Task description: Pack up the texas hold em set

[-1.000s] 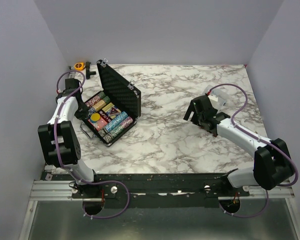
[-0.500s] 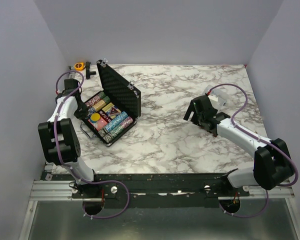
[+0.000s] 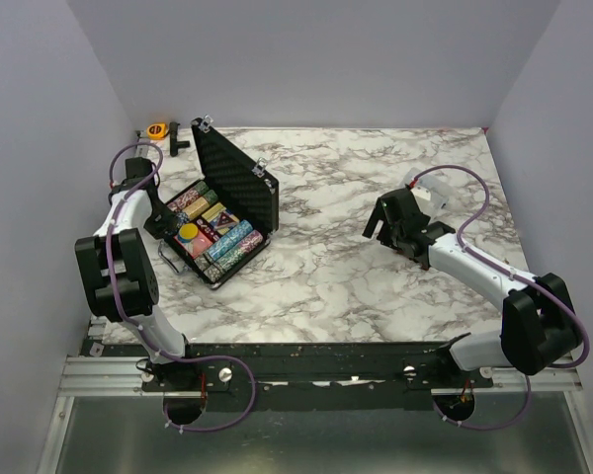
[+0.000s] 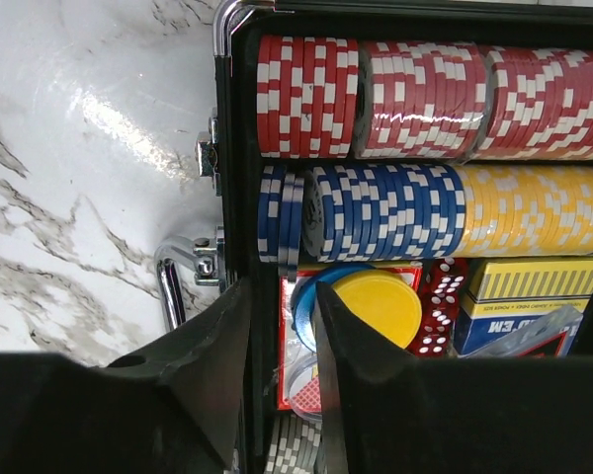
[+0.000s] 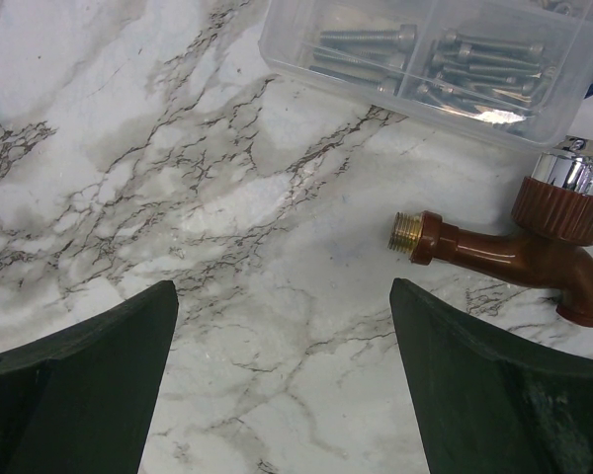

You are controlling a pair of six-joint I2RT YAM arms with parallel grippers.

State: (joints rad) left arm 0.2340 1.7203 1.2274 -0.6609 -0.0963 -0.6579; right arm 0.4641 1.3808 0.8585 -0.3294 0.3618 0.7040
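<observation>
- The texas hold em set's case (image 3: 232, 170) lies open on the far left part of the marble table (image 3: 356, 286), with its lid standing upright on the far right side.
- The left jaws hang over the case's left edge, beside the silver handle (image 4: 170, 286). They are held slightly apart with a narrow gap, and nothing is seen clamped between them.
- Just past the left jaws' tips, a yellow disc (image 4: 381, 306) lies on top of a blue disc (image 4: 306, 291) inside the case.
- Further in, rows of red chips (image 4: 425, 99), blue chips (image 4: 376, 212) and yellow chips (image 4: 534, 207) stand on edge. Red dice (image 4: 443, 306) are packed just to the right of the discs.
- A yellow-striped card box (image 4: 539, 278) and a blue card box (image 4: 504, 331) lie to the right of the dice. The lettering on the blue box is partly covered, but its end reads 'EM'.
- An orange tape roll (image 3: 157, 129) and a small black object (image 3: 178, 138) sit in the far left corner, beyond the case and apart from it.
- The right jaws are spread wide over bare table on the right side, well apart from the case, and nothing is held.
- Ahead of the right jaws lie a clear plastic box (image 5: 425, 59) of metal bolts and a brown tap (image 5: 514, 252) with a chrome cap. No label is seen on either.
</observation>
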